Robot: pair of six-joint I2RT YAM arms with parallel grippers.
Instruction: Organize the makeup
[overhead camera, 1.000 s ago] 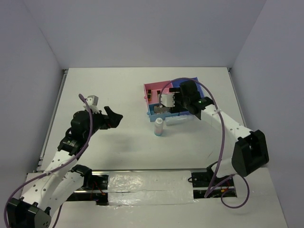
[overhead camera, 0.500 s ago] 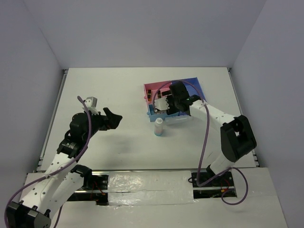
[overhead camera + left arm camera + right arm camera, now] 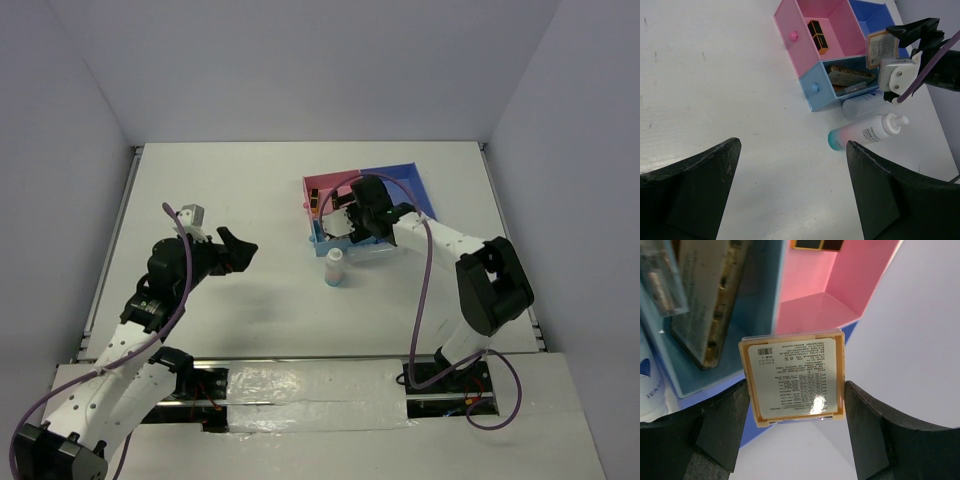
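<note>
Right wrist view fills with the square compact [image 3: 792, 372], its printed label facing us, pinched at its two side edges by the right hand [image 3: 795, 395]; the dark fingers [image 3: 722, 425] press on either side, so this hand is closed on the compact. From the left wrist view we see the same compact [image 3: 882, 47] held upright in the air over the pink-and-blue tray [image 3: 790, 30], close to where the pink, dark blue and light blue compartments meet, not touching any of them.

Inside the pink compartment lie the black-gold pieces [image 3: 818, 36], and the long brown palette [image 3: 850, 80] rests in the light blue one.

On the desk [image 3: 230, 190], just beside the tray's near wall, stands a whitish bottle [image 3: 335, 266] with a teal base. A second pale bottle [image 3: 857, 106] sits right against that wall.

Well apart to the left, the left hand [image 3: 238, 247] hangs above the bare desk with its fingers [image 3: 685, 195] spread wide and nothing between them.
</note>
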